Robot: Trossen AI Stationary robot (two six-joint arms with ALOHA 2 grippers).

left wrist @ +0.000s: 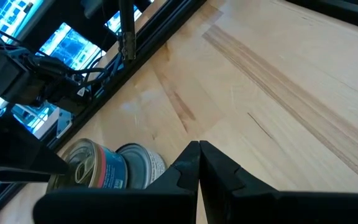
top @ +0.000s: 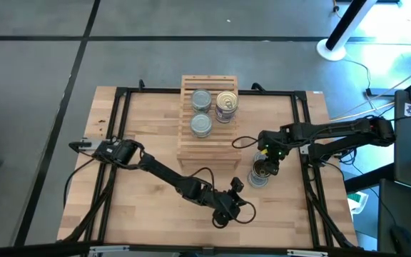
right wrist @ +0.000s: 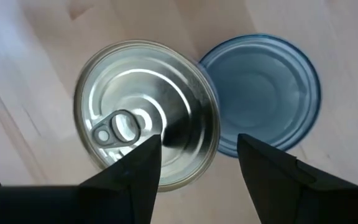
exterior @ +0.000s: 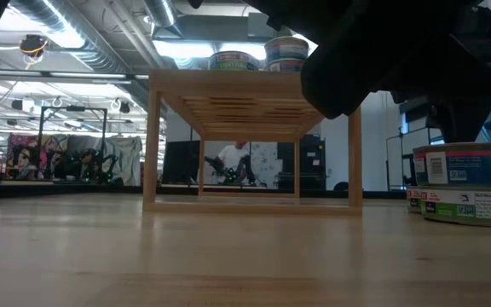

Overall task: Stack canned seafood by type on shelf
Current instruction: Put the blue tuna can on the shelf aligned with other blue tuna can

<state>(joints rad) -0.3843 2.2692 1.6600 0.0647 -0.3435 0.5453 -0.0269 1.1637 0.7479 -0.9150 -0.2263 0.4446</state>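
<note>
Tins on the shelf and on the table

Four tins [top: 201, 99] sit atop the slatted wooden shelf [top: 207, 146]; three more [top: 260, 173] stand touching on the tabletop beside it.

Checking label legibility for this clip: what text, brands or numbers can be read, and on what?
None can be read.
Cans beside the shelf: printed labels, too blurred.
Cans on the shelf: green label bands, lettering too small.
Pull-tab can under the right gripper: bare lid, no text.

Robotics lab/workshop: exposed ceiling ducts [exterior: 66, 34], concrete floor [top: 41, 64], more robot arms in bkgd [exterior: 228, 166].
</note>
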